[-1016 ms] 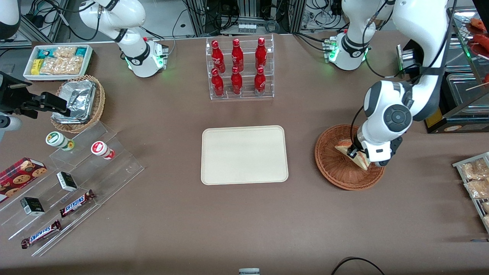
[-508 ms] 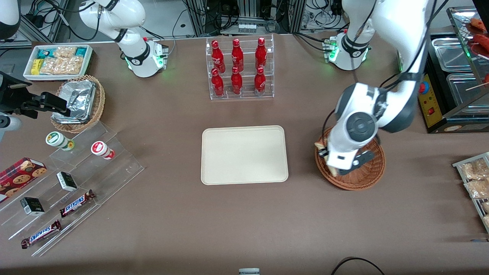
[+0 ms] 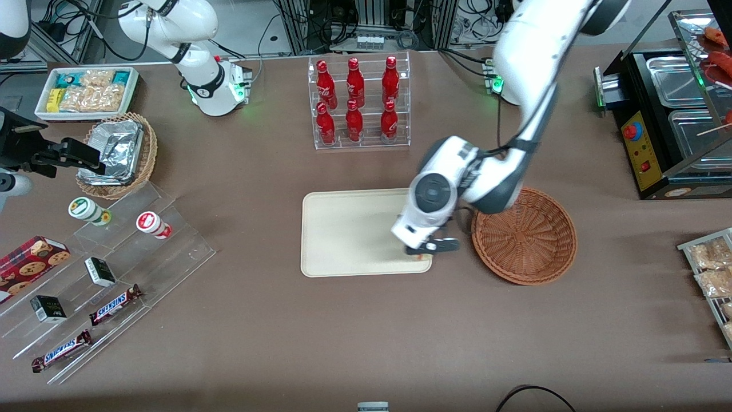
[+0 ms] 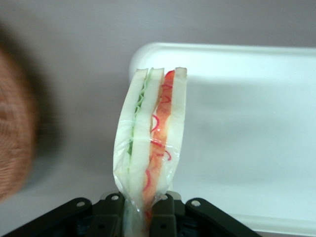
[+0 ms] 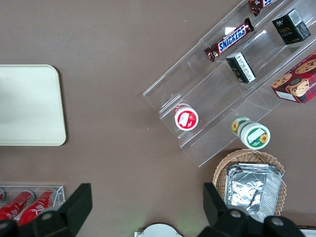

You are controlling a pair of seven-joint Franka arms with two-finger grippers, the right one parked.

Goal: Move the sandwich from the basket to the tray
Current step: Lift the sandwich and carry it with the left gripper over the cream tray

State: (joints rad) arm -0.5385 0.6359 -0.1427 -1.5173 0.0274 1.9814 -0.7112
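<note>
While the gripper (image 4: pixel 140 210) is hanging over the tray's (image 3: pixel 343 229) corner nearest the basket (image 3: pixel 523 236) and the front camera, its fingers are pinching the sandwich (image 4: pixel 150 153) by its narrow end. That wedge, wrapped in clear film, is sticking out from the pinch with its green and red filling layers showing along the cut edge. Just beside the tray, the woven basket is sitting on the worktop.

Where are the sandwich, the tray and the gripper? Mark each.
sandwich (image 4: pixel 150 148): left wrist view, cut edge.
tray (image 3: pixel 343 229): front view, bare middle.
gripper (image 4: pixel 143 217): left wrist view, between the fingertips, over the tray's corner.
</note>
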